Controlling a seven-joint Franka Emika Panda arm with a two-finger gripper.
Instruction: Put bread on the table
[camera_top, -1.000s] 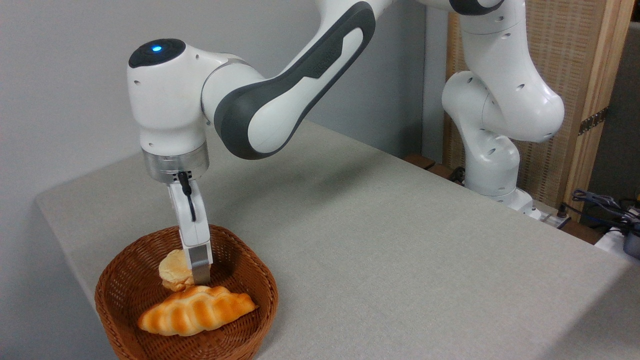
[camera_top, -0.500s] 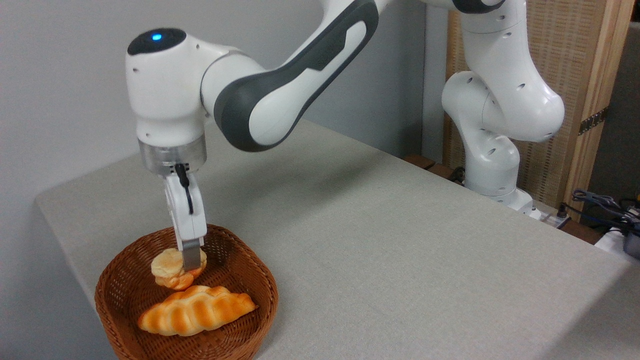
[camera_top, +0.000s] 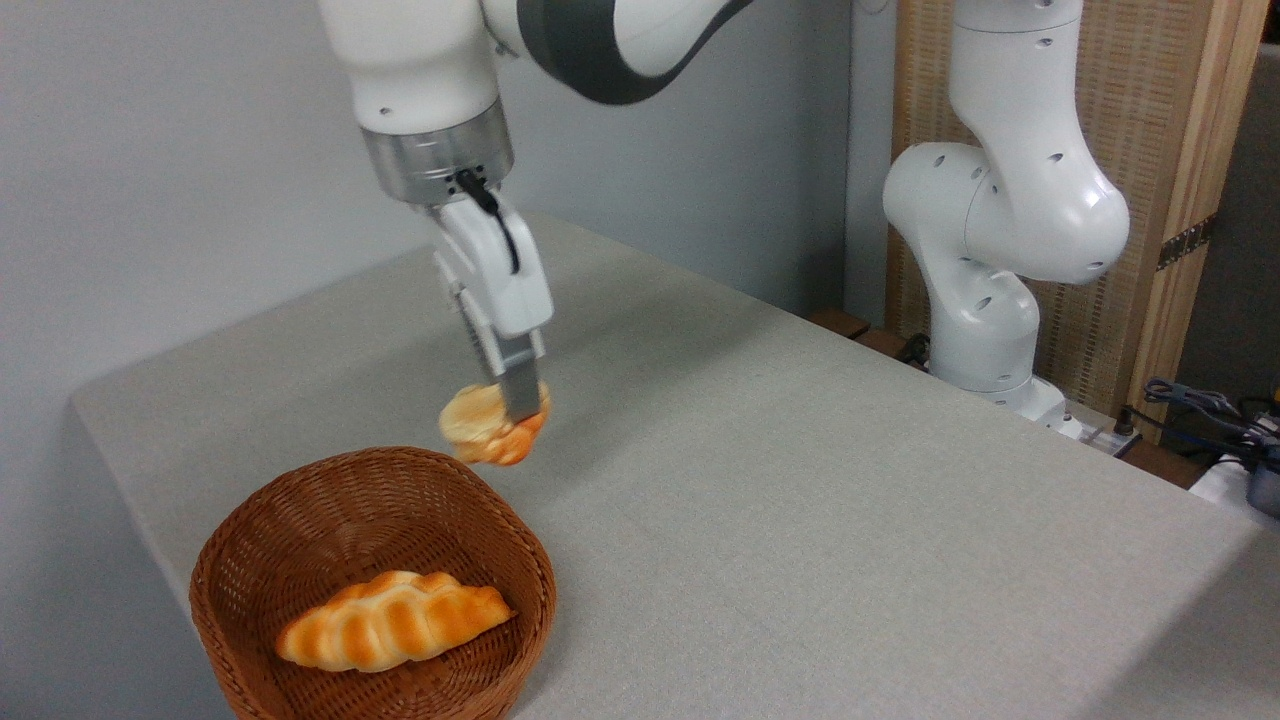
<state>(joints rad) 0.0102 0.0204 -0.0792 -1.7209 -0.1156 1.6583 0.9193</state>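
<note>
Tool (camera_top: 508, 400) fingers are clamping the small roundish bun (camera_top: 487, 430) between them, with the near finger (camera_top: 520, 385) lying across the bun's right side and the far finger hidden behind it. The bun is hanging in the air, clear of the surface (camera_top: 800, 520) and above the far rim of the wicker basket (camera_top: 370, 585), touching neither. Its pale cream top is facing left and upward, and its orange-brown underside is facing down and to the right. The picture is slightly blurred around the tool and the bun.

The white arm (camera_top: 600, 40) is reaching in from the top of the view, and the tool is tilting so that its fingertips are pointing down and a little to the right. A black cable (camera_top: 495, 215) is running from the metal wrist ring down the tool body.

The basket is sitting on the surface near the front left corner. A long twisted golden-brown loaf (camera_top: 392, 633) is lying inside the basket, toward its front. The arm's base (camera_top: 1000, 300) is standing at the far right edge of the surface, in front of a woven wood-framed panel (camera_top: 1150, 200).
</note>
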